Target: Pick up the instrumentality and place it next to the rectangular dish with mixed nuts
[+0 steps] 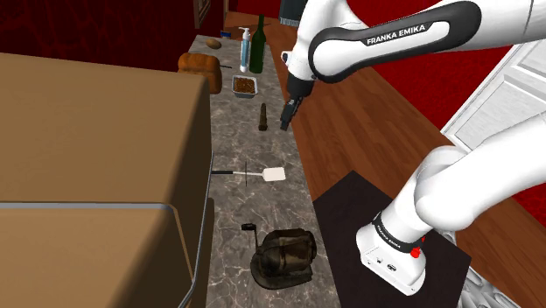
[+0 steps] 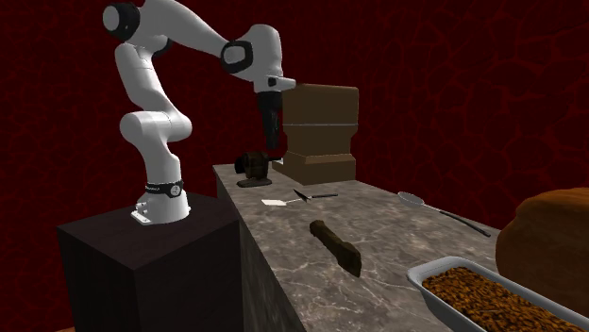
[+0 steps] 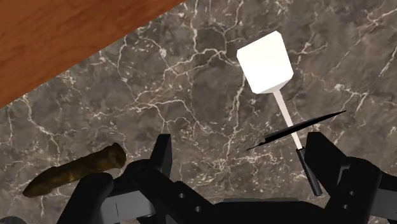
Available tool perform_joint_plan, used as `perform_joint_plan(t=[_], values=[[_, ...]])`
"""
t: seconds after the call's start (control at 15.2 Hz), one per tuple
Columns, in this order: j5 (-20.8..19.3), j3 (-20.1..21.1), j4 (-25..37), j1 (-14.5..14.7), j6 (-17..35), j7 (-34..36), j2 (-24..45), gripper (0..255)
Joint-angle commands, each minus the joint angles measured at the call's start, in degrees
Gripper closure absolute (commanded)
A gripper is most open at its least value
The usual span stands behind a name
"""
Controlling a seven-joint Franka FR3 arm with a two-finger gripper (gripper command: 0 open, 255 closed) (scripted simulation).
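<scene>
Fingers (image 3: 162, 159) spread wide, nothing between them. Gripper (image 3: 240, 149) hangs high over the worktop (image 3: 191, 83), near its floor-side edge.

Instrumentality judged to be the white-headed spatula (image 3: 265, 62): flat on the marble close to that edge, thin black blade (image 3: 296, 129) crossing its handle.

Step in hand: approach. Descend over the handle clear of the blade, jaws across the shaft.

Brown stick (image 3: 76, 173) lies between spatula and nut dish (image 1: 244, 85); lift over it. Bare marble on the dish's stick side looks roomiest; the floor-side edge is close.
</scene>
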Motion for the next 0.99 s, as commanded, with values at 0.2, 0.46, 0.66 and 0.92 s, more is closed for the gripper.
perform_joint_plan(t=[0.2, 0.46, 0.66, 0.92], values=[[1.33, 1.22, 0.38, 3.19, 8.35, -5.02, 8.75, 0], [2.30, 2.54, 1.59, 5.48, 13.94, -8.95, 15.63, 0], [2.83, 3.74, 2.85, 7.02, 17.78, -11.79, 20.81, 0], [2.96, 5.11, 4.25, 8.35, 22.00, -14.33, 26.54, 0]])
